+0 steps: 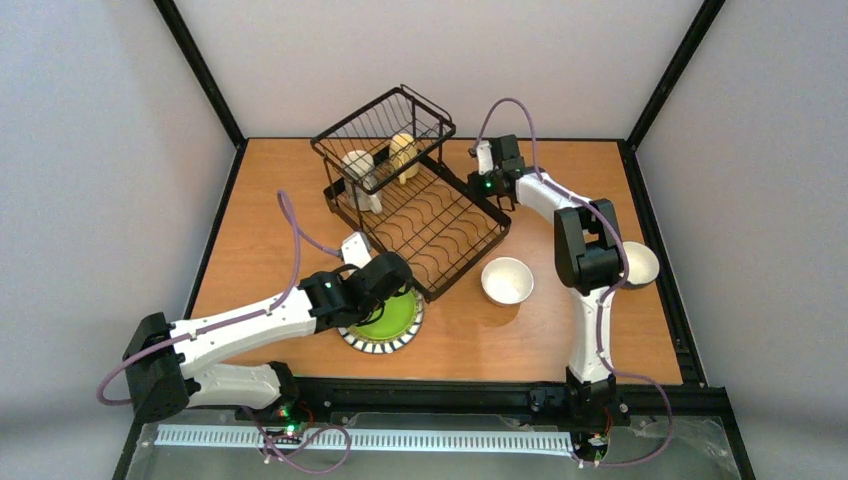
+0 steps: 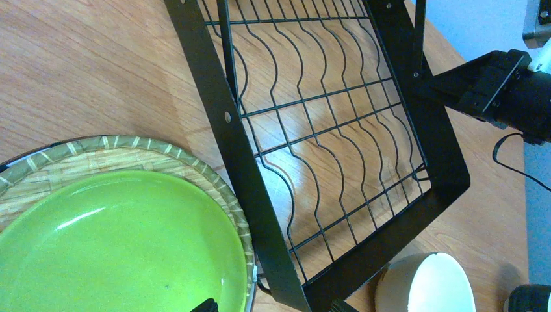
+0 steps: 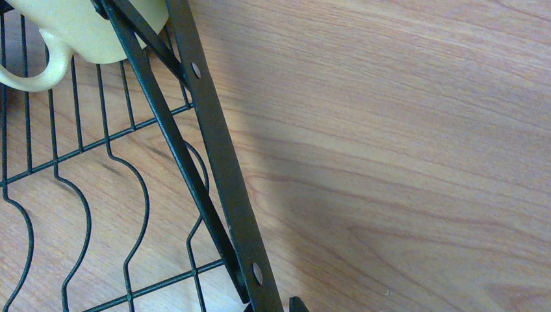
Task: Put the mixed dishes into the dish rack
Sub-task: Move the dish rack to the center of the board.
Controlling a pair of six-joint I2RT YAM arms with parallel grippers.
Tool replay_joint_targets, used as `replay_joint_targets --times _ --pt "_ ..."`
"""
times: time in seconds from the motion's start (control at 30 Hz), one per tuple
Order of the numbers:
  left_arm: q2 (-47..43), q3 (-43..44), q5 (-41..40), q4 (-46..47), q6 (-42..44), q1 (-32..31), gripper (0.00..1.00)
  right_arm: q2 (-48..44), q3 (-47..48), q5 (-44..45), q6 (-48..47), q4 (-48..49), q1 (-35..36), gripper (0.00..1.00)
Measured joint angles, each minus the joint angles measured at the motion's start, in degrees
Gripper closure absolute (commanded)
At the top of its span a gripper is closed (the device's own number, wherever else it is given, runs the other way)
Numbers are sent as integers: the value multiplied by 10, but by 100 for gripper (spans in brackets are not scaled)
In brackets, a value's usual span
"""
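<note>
The lime-green plate lies on a larger woven plate with a striped rim by the near corner of the black wire dish rack (image 1: pixel 440 225). My left gripper (image 1: pixel 385 290) is open just over the plate; in the left wrist view one fingertip is above the plate (image 2: pixel 110 247) and the other is by the rack's corner (image 2: pixel 286 273). My right gripper (image 1: pixel 480 185) is shut on the rack's right frame rail (image 3: pixel 221 162). A white mug (image 1: pixel 358 170) and a cream mug (image 1: pixel 403 155) sit at the basket end. A cream-white bowl (image 1: pixel 507 280) stands right of the rack. The teal-banded cup is out of view.
A second bowl (image 1: pixel 642 262) sits at the right edge, partly hidden by my right arm. The table's black frame borders all sides. The bowl near the rack also shows in the left wrist view (image 2: pixel 425 283), close to the rack's corner.
</note>
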Motion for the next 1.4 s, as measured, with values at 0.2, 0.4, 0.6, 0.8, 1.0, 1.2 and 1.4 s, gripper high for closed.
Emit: replay_joint_targets --times 0.2,0.4,0.6,0.8,1.0,1.2,1.4 --pt "-4 -5 0 -5 -1 0 0 -17 -27 19 29 9 -4 98" --pt "-14 -16 0 -8 -6 0 0 -39 -61 41 59 21 -13 98" --pt "-15 -18 0 -8 -7 0 0 -66 -100 61 90 31 -29 98" --pt "-16 -19 3 -8 -7 0 0 -92 -139 86 121 42 -48 98" --pt "-16 -19 4 -8 -6 0 0 -114 -169 111 143 48 -63 98" --pt "-16 -19 7 -8 -6 0 0 -135 -199 131 160 55 -77 98" --pt "-16 -19 14 -8 -6 0 0 -158 -229 156 174 58 -85 98"
